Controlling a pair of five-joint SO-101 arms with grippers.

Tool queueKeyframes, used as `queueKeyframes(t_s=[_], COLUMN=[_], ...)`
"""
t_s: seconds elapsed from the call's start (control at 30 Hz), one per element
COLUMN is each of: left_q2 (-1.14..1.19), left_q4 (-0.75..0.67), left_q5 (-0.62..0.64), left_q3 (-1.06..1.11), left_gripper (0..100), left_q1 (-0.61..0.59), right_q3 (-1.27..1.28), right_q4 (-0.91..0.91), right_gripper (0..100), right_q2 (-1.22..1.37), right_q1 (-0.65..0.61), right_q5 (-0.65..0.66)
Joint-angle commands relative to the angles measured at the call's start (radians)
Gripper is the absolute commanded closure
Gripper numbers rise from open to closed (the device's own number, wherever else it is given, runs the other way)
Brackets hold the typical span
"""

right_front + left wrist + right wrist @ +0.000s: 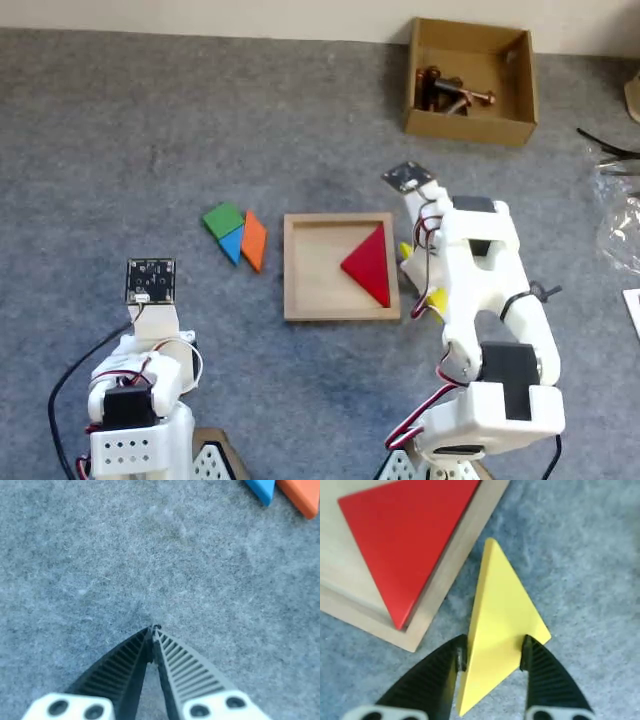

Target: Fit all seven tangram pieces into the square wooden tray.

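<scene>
Looking down, the tray (341, 315) holds only the red triangle (371, 265) at its 3 o'clock side, with green (222, 219), blue (232, 244) and orange (254, 240) pieces loose at 9 o'clock. At the left wrist, the left gripper (152, 630) is clenched on nothing. At the right wrist, the right gripper (493, 652) grasps the yellow triangle (500, 605) just outside the tray's rim; pinched across its width, it could pivot or snag that rim.

Tangram pieces in sight: five. Triangles, three: red triangle (370, 265), yellow triangle (497, 630), blue triangle (233, 243). One green square (223, 219). One orange piece (254, 240).

One wooden tray (340, 314).

One cardboard box (470, 125), far right; metal bits inside, number unclear.

Two arms: left arm (140, 390), right arm (490, 300).
</scene>
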Motion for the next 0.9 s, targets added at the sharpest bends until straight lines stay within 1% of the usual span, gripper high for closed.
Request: queueKeyframes(t_s=[0.0, 0.03, 0.23, 0.57, 0.67, 0.73, 0.87], left_q2=[0.007, 0.007, 0.007, 0.007, 0.007, 0.007, 0.007], left_q4=[0.008, 0.008, 0.008, 0.008, 0.008, 0.008, 0.008], left_q5=[0.002, 0.002, 0.002, 0.002, 0.002, 0.002, 0.002], left_q3=[0.021, 0.021, 0.021, 0.021, 0.021, 0.021, 0.021], left_gripper=[100, 100, 100, 100, 100, 100, 100], left_q1=[-0.008, -0.008, -0.008, -0.008, -0.008, -0.008, -0.008], right_q3=[-0.051, -0.051, -0.102, -0.11, -0.11, -0.111, -0.108], right_q4=[0.005, 0.004, 0.008, 0.01, 0.01, 0.039, 0.053], right_gripper=[96.9, 99.5, 99.3, 99.2, 98.6, 94.7, 82.1], right_q2=[-0.025, -0.027, -0.024, -0.021, -0.022, -0.022, -0.022], right_q1=[0.015, 0.015, 0.019, 0.074, 0.07, 0.067, 0.068], right_q5=[0.011, 0.011, 0.009, 0.011, 0.035, 0.061, 0.068])
